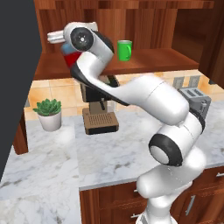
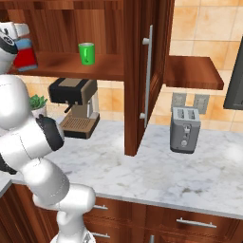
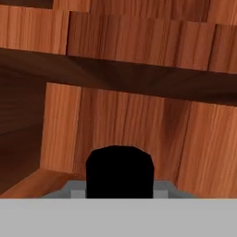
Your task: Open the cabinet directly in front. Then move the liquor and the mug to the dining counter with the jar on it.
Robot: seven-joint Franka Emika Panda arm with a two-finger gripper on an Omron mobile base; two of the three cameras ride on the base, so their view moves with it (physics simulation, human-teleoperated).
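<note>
Reddish-brown wood surrounds the work: the cabinet [image 2: 137,71] stands open, its right door [image 2: 148,76] swung out edge-on toward the camera with its long grey handle showing. On the shelf inside, the mug [image 1: 124,50], bright green with a loop handle, sits upright toward the right. Further left, hanging tilted at the shelf's front edge, is a red and blue thing [image 2: 24,53], likely the liquor, with the white hand of the arm pressed right against it.

The gripper [image 1: 70,54] is mostly hidden behind the wrist in the left base view, so I cannot tell from there whether its jaws are apart or clamped. The hand view shows a black rounded top [image 3: 119,171] low in the middle, against the cabinet's back wall, which looks like the bottle's cap between the fingers, so my judgement is a grasp on the liquor, though contact itself is not visible.

Doing this step well means a firm hold, then lifting slightly before drawing the bottle straight out toward the near side, keeping it upright and below the upper shelf board. The wrist end of the forearm hangs over the coffee machine [image 1: 99,111], and the potted plant [image 1: 49,113] stands left of it on the marble worktop [image 1: 113,153]; a slow, level retreat avoids both, and the mug well to the right.
</note>
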